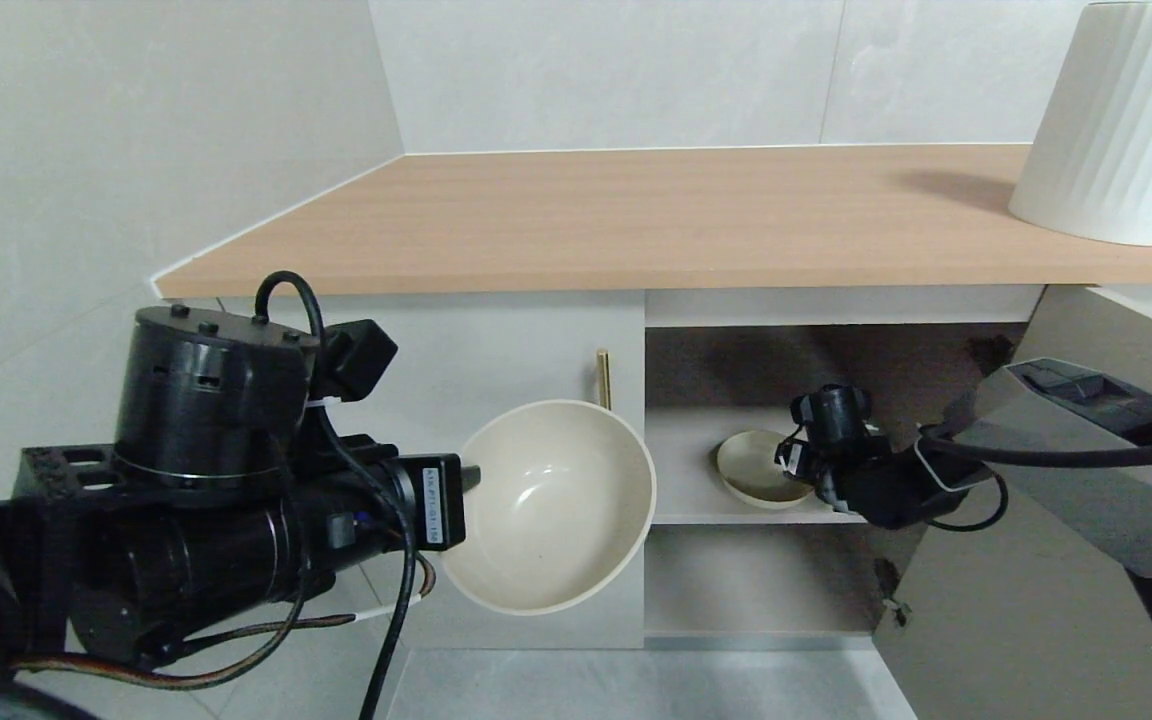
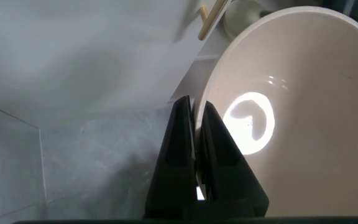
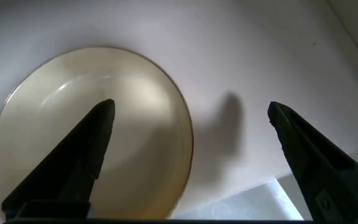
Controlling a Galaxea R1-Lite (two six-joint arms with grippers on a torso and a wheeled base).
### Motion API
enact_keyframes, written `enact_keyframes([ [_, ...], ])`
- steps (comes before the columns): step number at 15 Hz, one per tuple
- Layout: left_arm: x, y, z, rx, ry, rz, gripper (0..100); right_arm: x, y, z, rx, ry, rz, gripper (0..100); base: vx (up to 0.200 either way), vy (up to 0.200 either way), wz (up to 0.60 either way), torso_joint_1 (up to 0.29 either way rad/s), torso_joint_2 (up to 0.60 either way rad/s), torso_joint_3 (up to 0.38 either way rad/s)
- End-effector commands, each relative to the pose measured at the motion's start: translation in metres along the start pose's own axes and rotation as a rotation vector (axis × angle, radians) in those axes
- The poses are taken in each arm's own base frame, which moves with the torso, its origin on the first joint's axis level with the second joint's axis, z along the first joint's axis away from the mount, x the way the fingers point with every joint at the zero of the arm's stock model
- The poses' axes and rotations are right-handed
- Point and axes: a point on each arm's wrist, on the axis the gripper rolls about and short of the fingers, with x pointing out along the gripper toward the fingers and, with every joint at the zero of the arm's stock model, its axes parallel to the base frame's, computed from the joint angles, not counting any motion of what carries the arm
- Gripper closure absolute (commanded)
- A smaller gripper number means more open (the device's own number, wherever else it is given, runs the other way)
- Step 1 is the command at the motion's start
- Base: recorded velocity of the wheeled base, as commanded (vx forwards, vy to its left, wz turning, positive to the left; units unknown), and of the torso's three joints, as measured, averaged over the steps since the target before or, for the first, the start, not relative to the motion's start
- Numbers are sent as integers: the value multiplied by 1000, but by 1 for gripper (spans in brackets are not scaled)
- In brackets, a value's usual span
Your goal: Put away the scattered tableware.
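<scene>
Bowl: a cream bowl [image 1: 551, 505] is held in the air in front of the closed cabinet door [image 1: 496, 350], tilted so its hollow faces the camera, at 9 o'clock from the open compartment.
Left end effector: the left end effector [image 1: 471, 478] is pinched together on the bowl's rim, one finger inside and one outside [image 2: 194, 106].
Plate: a cream plate [image 1: 758, 468] lies flat on the cabinet shelf [image 1: 686, 500], toward its front.
Right end effector: the right end effector [image 3: 190, 109] is inside the compartment with its fingers spread apart, holding nothing. One finger is over the plate [image 3: 129, 81], the other over bare shelf.
Progress: the plate looks stowed and the bowl is not yet put away, so about half remains.
Edges: the brass handle [image 1: 603, 378] sits just at 12 o'clock of the bowl's rim. The closed door's edge and the shelf's front lip lie between bowl and plate.
Open room: bare shelf at 3 o'clock of the plate could take the bowl. The right arm crowds the opening from 3 o'clock, where the open door [image 1: 986, 600] stands.
Counter: the wooden counter [image 1: 636, 215] carries a white ribbed vessel [image 1: 1121, 120] at 2 o'clock.
</scene>
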Motion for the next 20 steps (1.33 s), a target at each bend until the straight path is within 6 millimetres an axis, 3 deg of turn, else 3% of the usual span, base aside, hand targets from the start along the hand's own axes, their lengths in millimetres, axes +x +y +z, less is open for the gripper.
enact_keyframes([
  [1, 26, -4, -9, 34, 67, 24, 100, -74, 5, 28, -14, 7, 162, 0, 0, 0, 0, 0, 0, 0],
  [3, 44, -8, -22, 57, 124, 52, 100, -118, 5, 32, -81, 59, 297, 0, 0, 0, 0, 0, 0, 0],
  [4, 61, -9, -35, 79, 175, 88, 100, -155, 2, 36, -150, 92, 390, 0, 0, 0, 0, 0, 0, 0],
  [6, 78, -11, -50, 137, 219, 146, 100, -201, -1, 44, -197, 141, 513, 0, 0, 0, 0, 0, 0, 0],
  [9, 92, -23, -62, 193, 248, 148, 100, -257, -5, 44, -269, 220, 658, 0, 0, 0, 0, 0, 0, 0],
  [11, 96, -31, -64, 207, 242, 147, 100, -271, -3, 38, -312, 250, 683, 0, 0, 0, 0, 0, 0, 0],
  [14, 93, -44, -60, 223, 216, 117, 100, -284, 7, 13, -446, 331, 711, 0, 0, 0, 0, 0, 0, 0],
  [17, 85, -52, -62, 239, 197, 109, 100, -266, 18, -7, -483, 389, 673, 0, 0, 0, 0, 0, 0, 0],
  [20, 74, -61, -63, 257, 171, 104, 100, -259, 24, -13, -482, 396, 669, 0, 0, 0, 0, 0, 0, 0],
])
